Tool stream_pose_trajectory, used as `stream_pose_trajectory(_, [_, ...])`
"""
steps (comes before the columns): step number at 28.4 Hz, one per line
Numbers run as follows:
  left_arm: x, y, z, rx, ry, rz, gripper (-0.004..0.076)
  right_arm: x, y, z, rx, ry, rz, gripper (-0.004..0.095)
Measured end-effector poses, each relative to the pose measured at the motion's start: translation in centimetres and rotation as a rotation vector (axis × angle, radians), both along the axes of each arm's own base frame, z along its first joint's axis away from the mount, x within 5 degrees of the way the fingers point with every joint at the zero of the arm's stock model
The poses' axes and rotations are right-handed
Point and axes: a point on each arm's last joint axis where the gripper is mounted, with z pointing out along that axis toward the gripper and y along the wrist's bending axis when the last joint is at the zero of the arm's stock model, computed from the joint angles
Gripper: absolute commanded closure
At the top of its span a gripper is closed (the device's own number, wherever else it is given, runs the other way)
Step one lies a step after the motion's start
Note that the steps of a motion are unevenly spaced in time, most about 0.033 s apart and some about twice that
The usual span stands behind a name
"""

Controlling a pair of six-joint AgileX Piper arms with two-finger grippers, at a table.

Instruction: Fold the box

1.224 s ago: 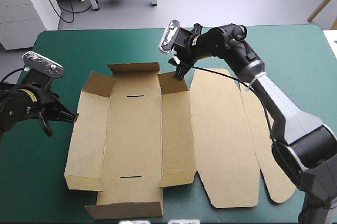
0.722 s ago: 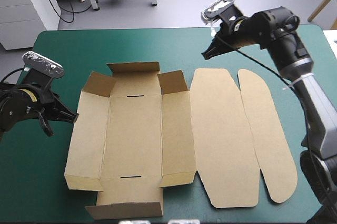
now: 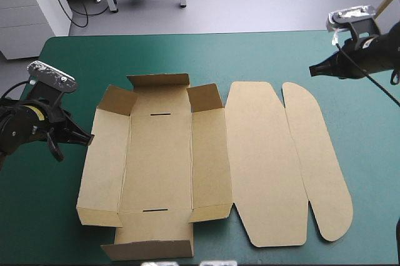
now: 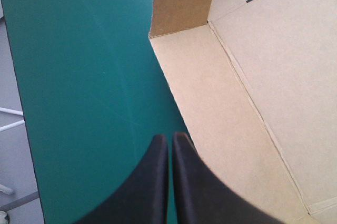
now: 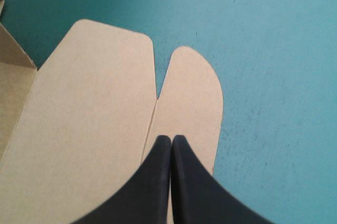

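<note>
The brown box [image 3: 162, 160] lies open in the middle of the teal-green table, its side walls and end flaps partly raised. Its lid [image 3: 262, 160] and rounded tuck flap [image 3: 315, 160] lie flat to the right. My left gripper [image 3: 89, 137] is shut, its tip well above the outer edge of the box's left wall [image 4: 210, 108]; in its own view the left gripper [image 4: 169, 141] holds nothing. My right gripper [image 3: 314, 70] is shut and empty, off beyond the tuck flap's far end near the table's right edge. In the right wrist view the right gripper [image 5: 171, 141] points over the tuck flap [image 5: 192, 92].
Bare teal-green cover [image 3: 287, 54] runs along the far side, and more shows on the left [image 3: 37, 203]. The table's left edge [image 4: 16, 77] shows beside the left gripper.
My right arm has pulled away from the box's far right corner flap, swinging right to the table's right edge. The left arm and the box have not moved.
</note>
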Motion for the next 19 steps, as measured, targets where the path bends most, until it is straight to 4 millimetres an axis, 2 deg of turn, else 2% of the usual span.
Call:
stream_pose_trajectory(2, [0.4, -0.2, -0.3, -0.006, 0.017, -0.002, 0.0712, -1.5, -0.1, -0.7, -0.011, 0.023, 0.012, 0.0927])
stream_pose_trajectory(6, [1.8, -0.7, -1.3, -0.035, 0.072, -0.005, 0.0708, -3.2, -0.1, -1.4, -0.026, 0.039, 0.027, 0.0927])
stream_pose_trajectory(10, [3.7, -0.1, -2.7, -0.072, 0.149, 0.008, 0.0708, -4.6, -0.2, -1.7, -0.037, 0.028, 0.026, 0.0927])
stream_pose_trajectory(15, [5.7, 3.1, -4.1, -0.235, 0.208, 0.035, 0.0708, -6.0, -0.3, -1.2, -0.057, -0.001, 0.018, 0.0927])
stream_pose_trajectory(19, [6.3, 7.0, -4.3, -0.396, 0.165, 0.108, 0.0708, -6.6, -0.3, -0.9, -0.063, -0.019, 0.016, 0.0927])
